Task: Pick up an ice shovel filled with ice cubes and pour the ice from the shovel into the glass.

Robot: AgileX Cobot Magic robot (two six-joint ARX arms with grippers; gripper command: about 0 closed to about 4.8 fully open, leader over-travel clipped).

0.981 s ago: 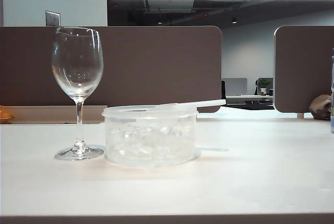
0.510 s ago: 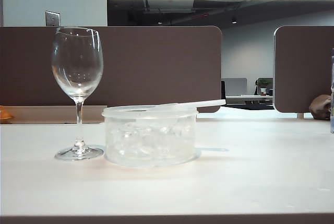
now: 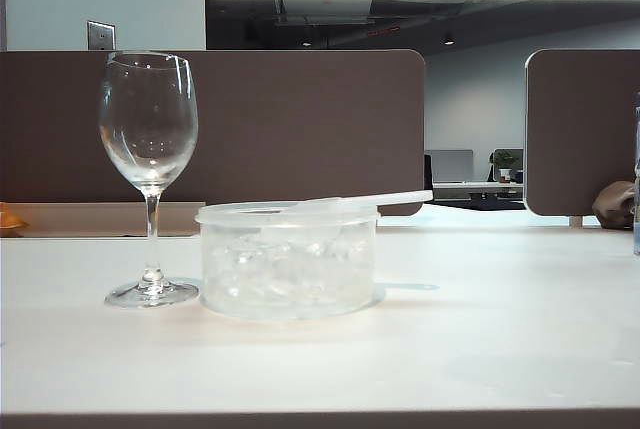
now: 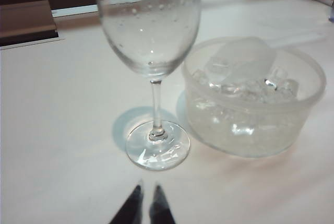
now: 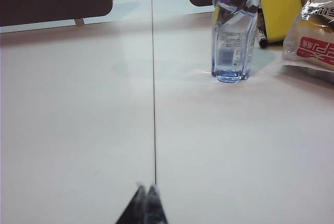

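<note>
Nothing on the table has moved across the last second in the exterior view: the wine glass (image 3: 148,174) stands upright and empty, the round clear plastic tub (image 3: 288,261) sits just beside its foot, and the ice shovel (image 3: 345,203) lies across the tub's rim, thin handle poking out on the side away from the glass. So the task is at its very start, with no scoop lifted and no ice poured. Neither arm shows in that view. From the left wrist camera, the left gripper (image 4: 145,205) hangs low over the table with its fingertips nearly together and nothing between them; the glass (image 4: 151,31) stands straight ahead of it, close, and the tub (image 4: 255,96) is ahead and off to one side, with the ice cubes (image 4: 261,85) heaped inside and the scoop's boxy bowl resting on top. The right gripper (image 5: 145,205) is pinched shut, empty, over bare table (image 5: 78,130), a water bottle (image 5: 234,25) well ahead. My read: the handle still needs grasping first.
</note>
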